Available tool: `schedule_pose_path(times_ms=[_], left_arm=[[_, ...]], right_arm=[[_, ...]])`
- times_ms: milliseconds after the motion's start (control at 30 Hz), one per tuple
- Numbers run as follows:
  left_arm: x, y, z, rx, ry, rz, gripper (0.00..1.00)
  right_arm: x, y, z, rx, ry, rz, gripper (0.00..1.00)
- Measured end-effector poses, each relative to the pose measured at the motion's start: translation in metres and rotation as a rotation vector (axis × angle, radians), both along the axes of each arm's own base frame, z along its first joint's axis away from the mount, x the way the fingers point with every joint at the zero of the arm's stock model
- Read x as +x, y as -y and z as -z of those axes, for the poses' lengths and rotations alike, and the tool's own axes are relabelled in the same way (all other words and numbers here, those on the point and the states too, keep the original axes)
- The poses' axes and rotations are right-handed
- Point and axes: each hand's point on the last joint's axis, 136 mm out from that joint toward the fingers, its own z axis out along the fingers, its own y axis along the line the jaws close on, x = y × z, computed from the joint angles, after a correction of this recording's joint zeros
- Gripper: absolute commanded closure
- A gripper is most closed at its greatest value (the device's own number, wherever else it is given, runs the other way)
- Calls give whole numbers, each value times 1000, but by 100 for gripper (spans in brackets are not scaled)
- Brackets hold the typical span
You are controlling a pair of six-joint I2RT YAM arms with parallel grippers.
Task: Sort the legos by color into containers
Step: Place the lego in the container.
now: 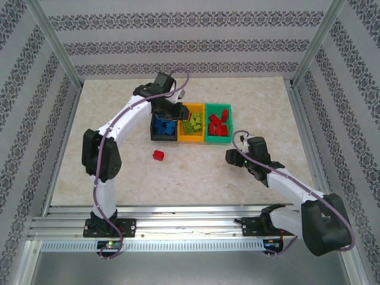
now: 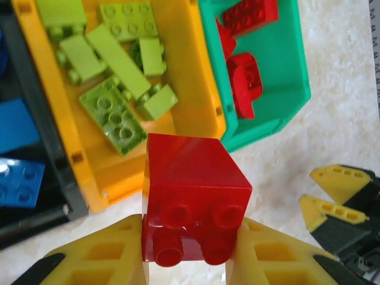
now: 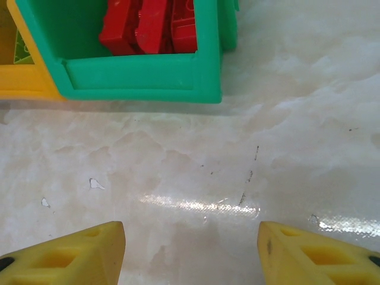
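The left gripper point(image 2: 191, 237) clamps a red brick point(image 2: 193, 190) above the row of bins. From left to right these are the black bin point(image 1: 155, 138), the orange-yellow bin point(image 1: 191, 140) and the green bin point(image 1: 217, 141). A second red brick point(image 1: 158, 155) lies on the table point(image 1: 196, 172) near the black bin. The right gripper point(image 3: 190, 237) hangs partly open, near the green bin.
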Motion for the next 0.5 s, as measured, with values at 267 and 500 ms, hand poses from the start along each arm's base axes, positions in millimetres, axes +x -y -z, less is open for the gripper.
schedule_pose_path(times_ms=[267, 500], left_arm=[[43, 39, -11, 8, 69, 64, 69], [55, 69, -4, 10, 89, 113, 68]], right_arm=[[0, 0, 1, 1, 0, 0, 39], [2, 1, 1, 4, 1, 9, 39]])
